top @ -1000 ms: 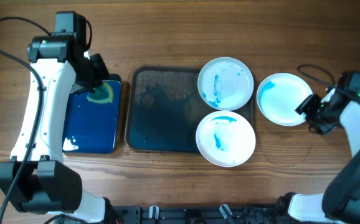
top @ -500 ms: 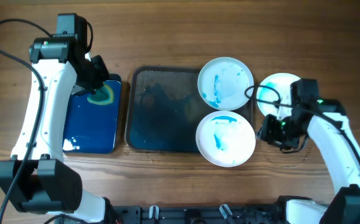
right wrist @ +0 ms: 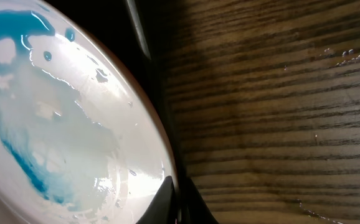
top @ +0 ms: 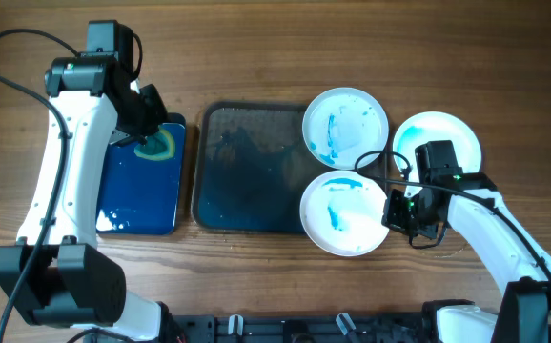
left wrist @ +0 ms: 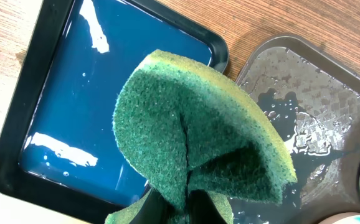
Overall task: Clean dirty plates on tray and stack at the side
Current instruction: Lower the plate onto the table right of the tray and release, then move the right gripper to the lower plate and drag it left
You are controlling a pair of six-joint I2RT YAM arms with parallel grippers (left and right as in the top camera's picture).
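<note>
Two smeared white plates lie on the right end of the dark tray [top: 247, 181]: an upper plate [top: 345, 128] and a lower plate [top: 344, 213]. A bluer plate [top: 436, 151] rests on the table to the right. My right gripper [top: 390, 211] is shut on the lower plate's right rim. In the right wrist view its fingers [right wrist: 179, 199] pinch that rim [right wrist: 61, 124], one on each side. My left gripper [top: 145, 124] is shut on a green sponge [left wrist: 198, 137], which it holds folded above the corner of the blue tray [top: 142, 191].
The narrow blue tray [left wrist: 105, 106] holds blue liquid with white streaks and sits left of the dark tray [left wrist: 304, 112], whose floor is wet. Bare wooden table [right wrist: 279, 112] lies right of the gripped plate. A black cable loops over the table plate.
My right arm has swung left from beside the table plate to the lower plate's right rim, and its jaws have closed there. The left arm and sponge have not moved.
</note>
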